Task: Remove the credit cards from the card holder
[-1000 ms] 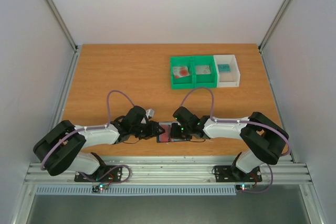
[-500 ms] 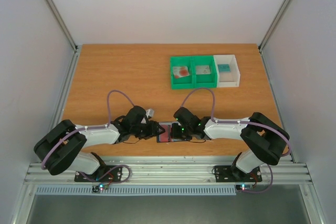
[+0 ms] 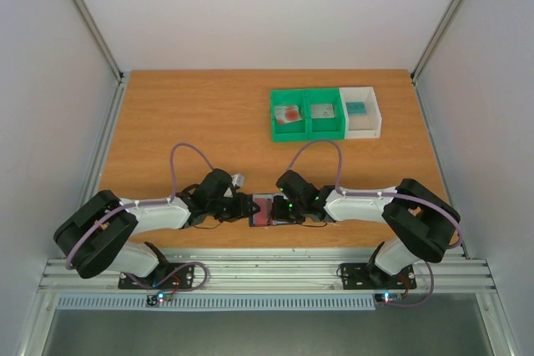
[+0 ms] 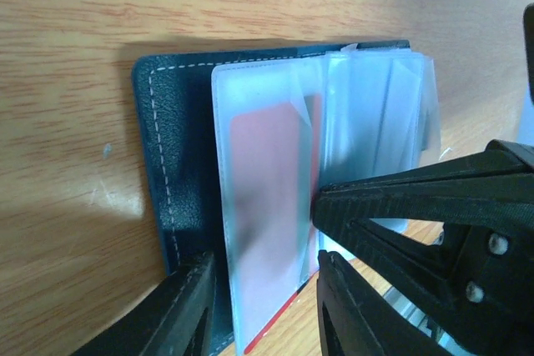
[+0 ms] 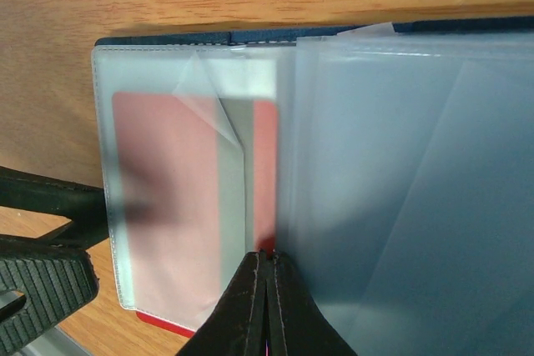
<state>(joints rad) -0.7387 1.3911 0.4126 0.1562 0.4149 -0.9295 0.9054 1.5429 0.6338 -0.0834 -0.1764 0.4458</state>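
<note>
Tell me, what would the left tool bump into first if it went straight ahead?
Probably the clear sleeve holding the red card, in the open card holder. The sleeve's near edge lies inside the open left tool. I cannot tell whether the tool touches it.

The table (image 4: 75, 206) around the card holder (image 4: 171, 147) is wood grain, smooth, with a soft sheen and faint scuffs. The card holder looks like matt navy leather with pale stitching. Its sleeves (image 5: 375, 172) are soft, frosted clear plastic, lightly glossy. The card (image 4: 267, 181) inside is smooth red plastic. My left end effector (image 4: 265, 268) and right end effector (image 5: 267, 260) are matt black plastic, with dull metal screws (image 4: 498, 244).
</note>
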